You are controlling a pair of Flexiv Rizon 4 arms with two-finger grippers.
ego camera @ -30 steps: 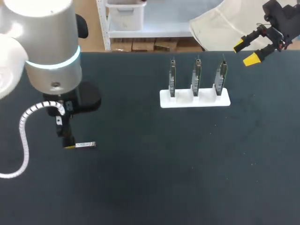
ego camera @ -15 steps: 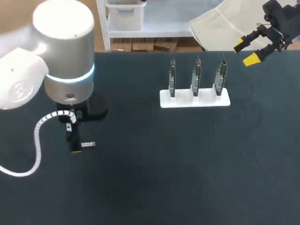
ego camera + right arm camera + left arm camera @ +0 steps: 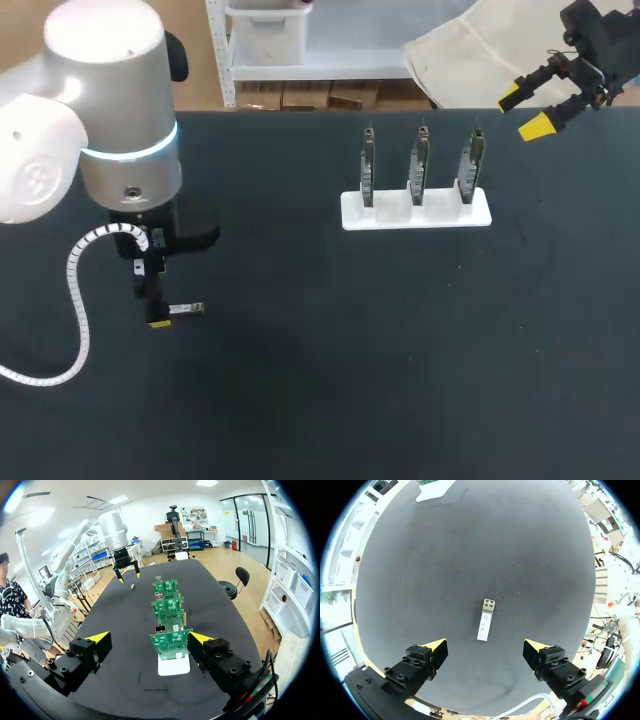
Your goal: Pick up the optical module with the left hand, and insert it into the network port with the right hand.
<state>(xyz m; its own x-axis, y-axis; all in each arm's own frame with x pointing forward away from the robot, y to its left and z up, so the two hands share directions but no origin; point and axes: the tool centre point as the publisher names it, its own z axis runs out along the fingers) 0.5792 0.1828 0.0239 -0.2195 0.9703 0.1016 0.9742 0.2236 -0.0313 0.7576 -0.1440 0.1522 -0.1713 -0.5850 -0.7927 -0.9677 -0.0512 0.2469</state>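
Optical module (image 3: 188,309) end hidden behind left end effector (image 3: 485,646) overhead

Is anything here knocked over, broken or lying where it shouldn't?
Nothing stands out. The module lies flat on the table just ahead of the open left gripper, untouched. The three boards stand upright in their white stand, and the right gripper hangs open near the far edge.

Left hand (image 3: 485,644) open (wide), right hand (image 3: 150,637) open
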